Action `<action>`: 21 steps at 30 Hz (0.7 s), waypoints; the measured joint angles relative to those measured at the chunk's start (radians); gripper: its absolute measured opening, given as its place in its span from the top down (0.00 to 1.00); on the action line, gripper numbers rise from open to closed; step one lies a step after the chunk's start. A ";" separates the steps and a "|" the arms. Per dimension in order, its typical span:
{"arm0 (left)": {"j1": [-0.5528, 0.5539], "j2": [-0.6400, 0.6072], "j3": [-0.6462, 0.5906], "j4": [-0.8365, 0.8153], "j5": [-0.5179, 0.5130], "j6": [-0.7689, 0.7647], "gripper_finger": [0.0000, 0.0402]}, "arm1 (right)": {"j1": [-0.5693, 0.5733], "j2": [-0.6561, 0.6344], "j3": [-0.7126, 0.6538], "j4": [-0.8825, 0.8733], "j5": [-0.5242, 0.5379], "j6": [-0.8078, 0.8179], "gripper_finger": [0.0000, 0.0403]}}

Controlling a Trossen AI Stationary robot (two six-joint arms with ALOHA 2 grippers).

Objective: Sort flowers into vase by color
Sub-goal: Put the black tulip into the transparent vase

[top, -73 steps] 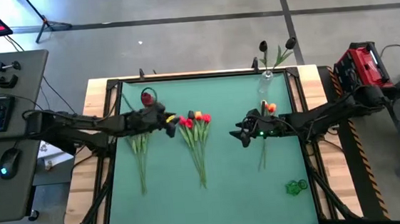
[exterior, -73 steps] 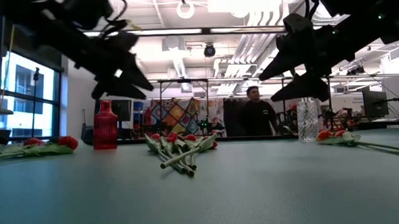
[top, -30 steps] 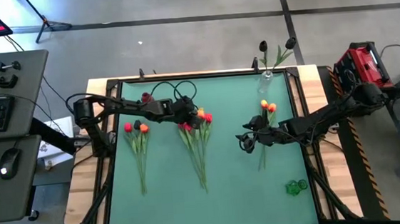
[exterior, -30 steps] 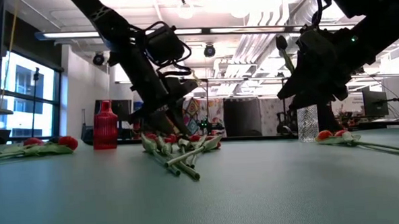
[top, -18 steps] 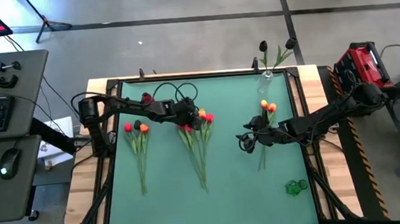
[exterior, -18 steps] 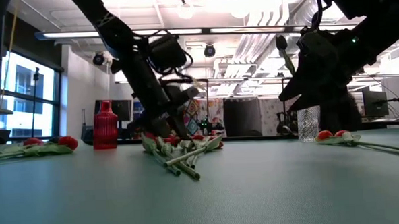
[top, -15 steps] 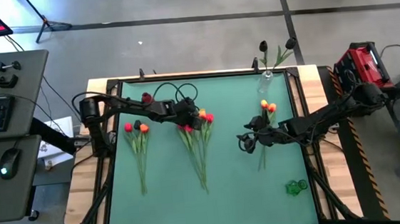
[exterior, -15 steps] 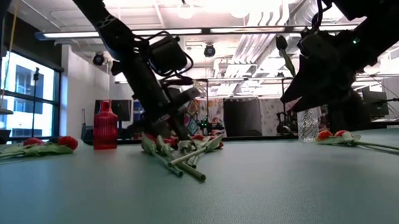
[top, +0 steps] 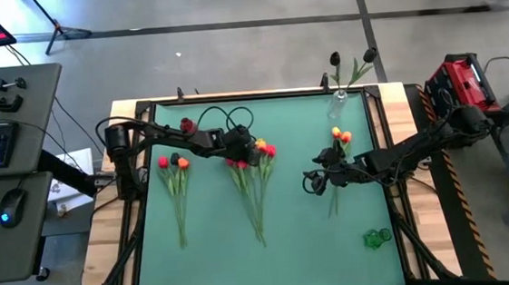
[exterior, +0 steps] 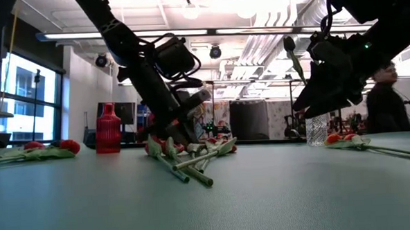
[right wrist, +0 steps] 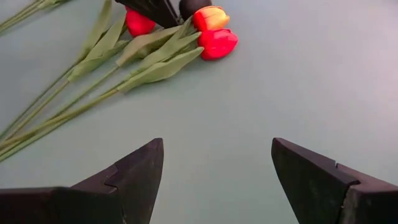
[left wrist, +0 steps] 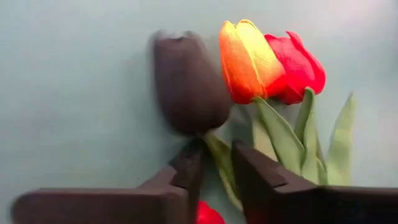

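Currently mid-pick: on the green surface (top: 218, 255), left gripper (left wrist: 214, 163) is down in the middle flowers (top: 252, 175), fingers closing around the stem just under the near-black tulip (left wrist: 189, 84). Judging next: finish the pinch, lift clear of the touching orange and red heads. Right gripper (right wrist: 217, 168) waits, fingers spread, near the orange pair (top: 340, 137). Open mat in front; red vase (exterior: 108, 128) far-left, glass vase (top: 339, 104) far-right at the back edge.

Green tabletop (top: 219, 264), wood-edged, carrying sorted and unsorted items.
Three flower bunches lay flat: left bunch (top: 175, 190), middle bunch (top: 253, 183), right bunch (top: 338, 168). A red vase (top: 187, 125) and a clear vase (top: 338, 102) stood at the far edge; a small green item (top: 377, 238) lay near the front right corner.
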 joint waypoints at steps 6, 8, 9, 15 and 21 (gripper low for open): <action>0.000 0.003 0.000 0.019 -0.027 0.083 0.97 | 0.000 0.000 0.000 0.000 0.009 0.007 0.29; 0.000 -0.001 0.000 0.022 -0.029 0.114 0.98 | 0.000 0.000 0.000 -0.001 0.009 0.012 0.29; 0.000 -0.006 -0.001 0.023 -0.031 0.124 0.99 | 0.000 0.000 0.000 -0.003 0.009 0.016 0.29; -0.003 -0.077 -0.001 0.091 -0.044 0.133 1.00 | 0.006 0.000 0.000 -0.015 0.009 0.019 0.29; -0.026 -0.178 -0.001 0.243 -0.104 0.197 1.00 | 0.046 -0.003 0.000 -0.015 0.050 0.019 0.29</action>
